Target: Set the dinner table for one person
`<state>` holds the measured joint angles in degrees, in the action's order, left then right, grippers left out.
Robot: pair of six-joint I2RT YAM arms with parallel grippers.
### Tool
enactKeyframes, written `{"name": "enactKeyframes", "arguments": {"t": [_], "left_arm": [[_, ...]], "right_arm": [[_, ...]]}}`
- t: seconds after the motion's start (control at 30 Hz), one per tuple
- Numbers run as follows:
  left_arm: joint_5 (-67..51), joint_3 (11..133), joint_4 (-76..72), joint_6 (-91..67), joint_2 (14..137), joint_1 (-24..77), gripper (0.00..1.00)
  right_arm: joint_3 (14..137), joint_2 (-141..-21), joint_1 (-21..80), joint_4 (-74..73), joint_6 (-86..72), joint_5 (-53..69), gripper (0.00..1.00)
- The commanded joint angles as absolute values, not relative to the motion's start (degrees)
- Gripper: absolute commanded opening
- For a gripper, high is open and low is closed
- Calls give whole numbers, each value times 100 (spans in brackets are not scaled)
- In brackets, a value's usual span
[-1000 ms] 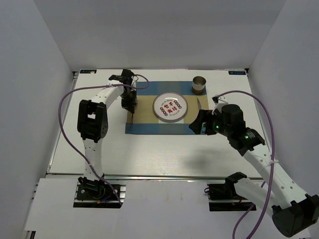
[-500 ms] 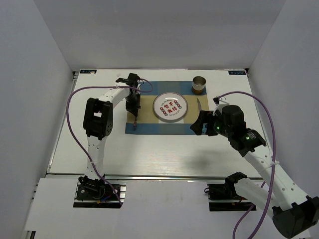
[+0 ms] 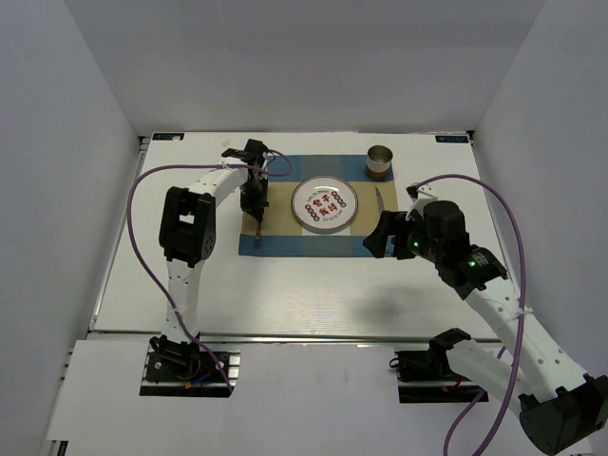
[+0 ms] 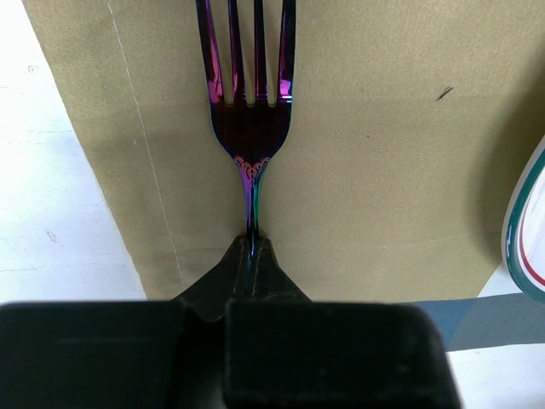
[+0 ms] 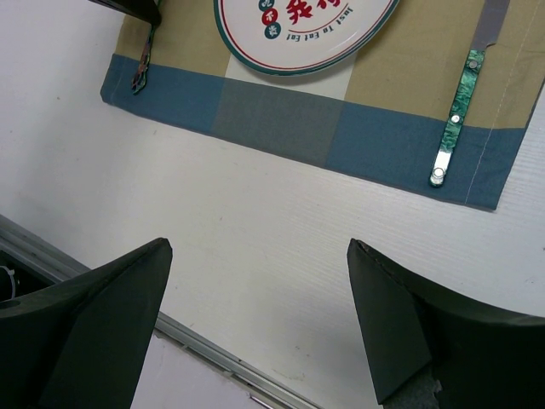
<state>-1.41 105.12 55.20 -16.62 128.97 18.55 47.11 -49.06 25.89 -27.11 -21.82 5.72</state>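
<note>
1. Left pincer (image 4: 252, 245): clamped together on the thin neck of an iridescent purple fork (image 4: 253, 119). Tines straight ahead of the fingertips, over the tan field of the checked placemat (image 4: 366, 170). White plate (image 4: 528, 230) to the right of this pincer, apart from the fork.
2. Right pincer (image 5: 257, 256): fingers spread wide apart, nothing between them, poised above bare dinner table (image 5: 255, 196). Placemat's blue border ahead; green-handled knife (image 5: 454, 128) ahead and to the right.
3. Metal cup (image 3: 380, 161): beyond the right pincer, by the placemat's far right corner.
4. Dinner table: white top beneath the right pincer, aluminium rail behind both pincers.
</note>
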Motion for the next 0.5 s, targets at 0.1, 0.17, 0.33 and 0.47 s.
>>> {"name": "enactKeyframes", "arguments": {"t": [0.1,0.17,0.33,0.47], "left_arm": [[-88,10705,5484,-1696,12814,1890,0],[-88,10705,5493,-1696,12814,1890,0],[-88,10688,5520,-1757,12806,1890,5],[-88,10600,5467,-1802,12718,1890,22]], "right_arm": [[4781,-4790,2575,-2654,-2092,527,89],[4781,-4781,2584,-2663,-2092,536,89],[4781,-4764,2584,-2663,-2083,519,89],[4781,-4764,2575,-2654,-2083,519,89]]}}
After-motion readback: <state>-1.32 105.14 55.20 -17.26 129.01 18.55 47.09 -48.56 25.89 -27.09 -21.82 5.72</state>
